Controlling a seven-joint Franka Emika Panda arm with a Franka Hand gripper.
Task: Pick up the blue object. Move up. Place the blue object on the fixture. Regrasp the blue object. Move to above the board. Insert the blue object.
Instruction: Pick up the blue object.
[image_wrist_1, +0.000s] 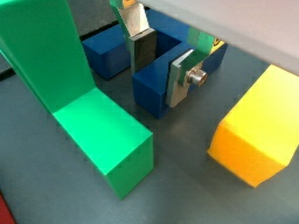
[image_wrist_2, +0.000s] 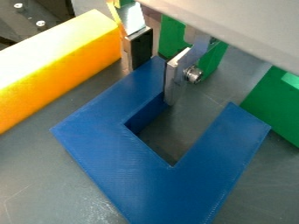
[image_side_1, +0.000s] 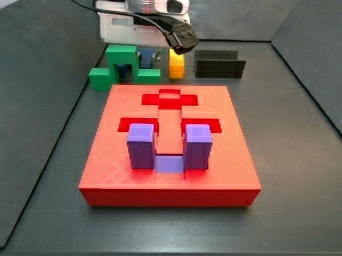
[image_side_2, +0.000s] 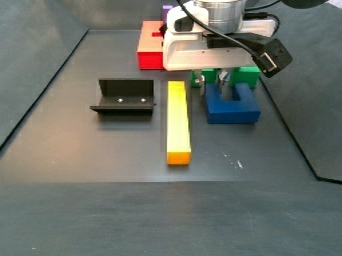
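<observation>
The blue object (image_side_2: 231, 104) is a navy U-shaped block lying flat on the dark floor, to the right of the yellow bar. My gripper (image_side_2: 214, 82) is down over its far end. In both wrist views the fingers straddle one prong (image_wrist_1: 156, 87) (image_wrist_2: 105, 131). One finger (image_wrist_1: 142, 48) stands in the slot and the other finger (image_wrist_1: 181, 77) presses the prong's outer face, so my gripper (image_wrist_1: 162, 63) (image_wrist_2: 156, 63) is shut on it. The fixture (image_side_2: 123, 97) stands left of the yellow bar. The red board (image_side_1: 167, 140) lies in front in a side view.
A long yellow bar (image_side_2: 177, 122) lies between the fixture and the blue block. A green block (image_wrist_1: 87, 114) (image_side_1: 118, 62) stands close beside the gripper. A purple U-shaped block (image_side_1: 167, 150) sits in the board. Dark walls ring the floor.
</observation>
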